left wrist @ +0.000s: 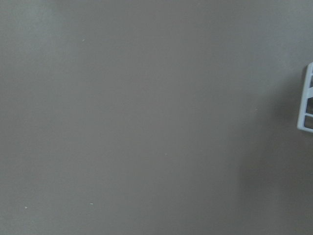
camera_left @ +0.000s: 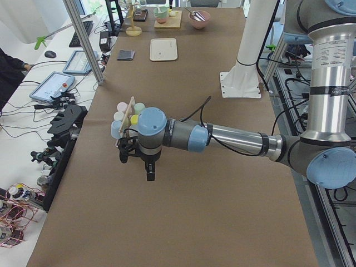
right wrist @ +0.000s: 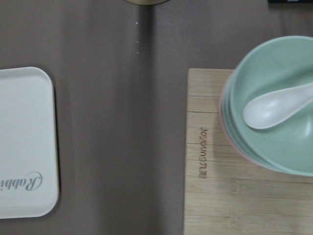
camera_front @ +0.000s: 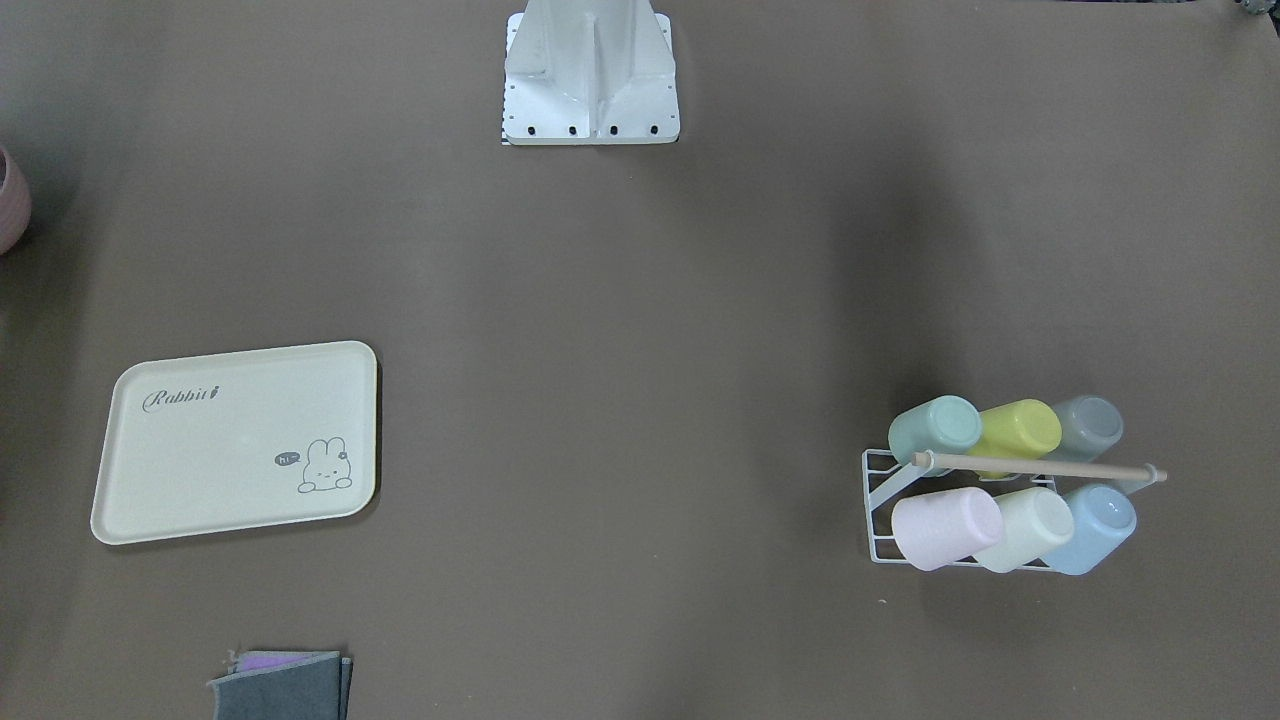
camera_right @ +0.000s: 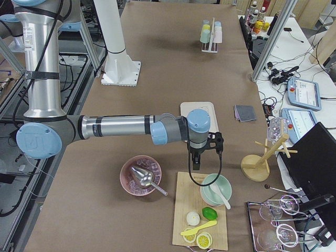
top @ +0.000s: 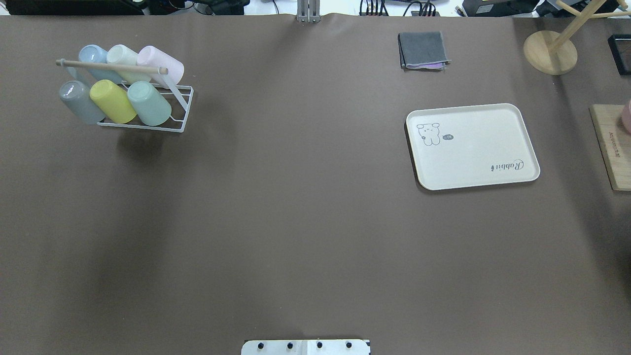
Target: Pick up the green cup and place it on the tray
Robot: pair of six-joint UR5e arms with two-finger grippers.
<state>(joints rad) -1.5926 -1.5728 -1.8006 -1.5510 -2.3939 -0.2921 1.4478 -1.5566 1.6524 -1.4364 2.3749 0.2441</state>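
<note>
The green cup (camera_front: 935, 425) (top: 149, 102) lies mouth-down and tilted in a white wire rack (camera_front: 880, 490) (top: 183, 107), at the end of a row beside a yellow-green cup (top: 112, 101). The cream tray (camera_front: 180, 470) (top: 473, 148) lies bare on the far side of the table. Both grippers show only in the side views. My left gripper (camera_left: 146, 167) hangs high over the table next to the rack; I cannot tell whether it is open. My right gripper (camera_right: 195, 163) hangs between the tray (right wrist: 24, 147) and a wooden board; I cannot tell its state.
The rack holds several other pastel cups. A wooden board (top: 609, 148) (right wrist: 210, 196) with stacked green bowls (right wrist: 274, 103) and a spoon lies beside the tray. A folded grey cloth (top: 423, 49), a wooden stand (top: 549, 52) and a pink bowl (camera_right: 140, 176) are nearby.
</note>
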